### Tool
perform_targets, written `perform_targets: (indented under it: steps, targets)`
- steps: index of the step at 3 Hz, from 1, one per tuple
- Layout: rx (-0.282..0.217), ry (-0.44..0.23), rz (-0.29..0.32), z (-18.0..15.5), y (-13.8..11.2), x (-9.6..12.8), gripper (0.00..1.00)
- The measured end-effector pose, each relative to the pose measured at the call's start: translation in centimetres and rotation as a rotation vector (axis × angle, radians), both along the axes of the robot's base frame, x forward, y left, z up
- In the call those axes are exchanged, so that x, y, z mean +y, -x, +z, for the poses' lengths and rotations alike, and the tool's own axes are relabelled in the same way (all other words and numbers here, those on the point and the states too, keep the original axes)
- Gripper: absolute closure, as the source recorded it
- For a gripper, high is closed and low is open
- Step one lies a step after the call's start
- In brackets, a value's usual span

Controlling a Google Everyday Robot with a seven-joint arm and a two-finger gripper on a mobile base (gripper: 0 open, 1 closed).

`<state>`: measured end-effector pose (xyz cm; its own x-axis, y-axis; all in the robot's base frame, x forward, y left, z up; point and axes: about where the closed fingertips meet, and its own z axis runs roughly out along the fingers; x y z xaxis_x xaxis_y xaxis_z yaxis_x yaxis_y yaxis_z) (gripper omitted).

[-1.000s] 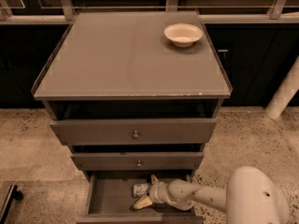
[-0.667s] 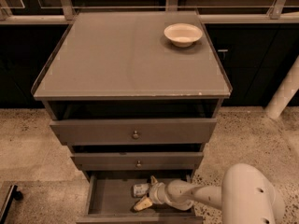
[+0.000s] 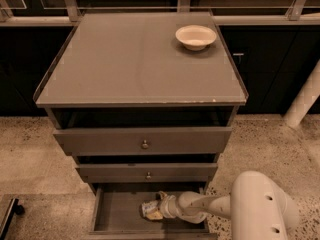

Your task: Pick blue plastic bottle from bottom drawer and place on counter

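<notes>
The bottom drawer (image 3: 117, 211) is pulled open below the two knobbed drawers. The blue plastic bottle (image 3: 148, 208) lies on its floor, near the middle, with its pale label showing. My gripper (image 3: 159, 208) reaches into the drawer from the right and is at the bottle, its white wrist right behind it. The fingers overlap the bottle and partly hide it. The counter (image 3: 125, 59) is the grey cabinet top above the drawers.
A cream round bowl (image 3: 195, 36) stands at the counter's back right. My white arm (image 3: 257, 206) fills the lower right. The middle drawer (image 3: 148, 173) and top drawer (image 3: 145, 141) overhang the bottom one. Speckled floor lies on both sides.
The arm has shifted slightly left, further into the drawer. The bottle stays in about the same place on the drawer floor.
</notes>
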<state>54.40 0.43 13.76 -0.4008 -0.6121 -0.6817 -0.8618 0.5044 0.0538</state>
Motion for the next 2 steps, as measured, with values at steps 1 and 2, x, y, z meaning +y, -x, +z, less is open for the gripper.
perform_targets:
  steps: [1, 2]
  targets:
    - [0.000, 0.000, 0.000, 0.00, 0.00, 0.00, 0.56]
    - [0.000, 0.000, 0.000, 0.00, 0.00, 0.01, 0.80]
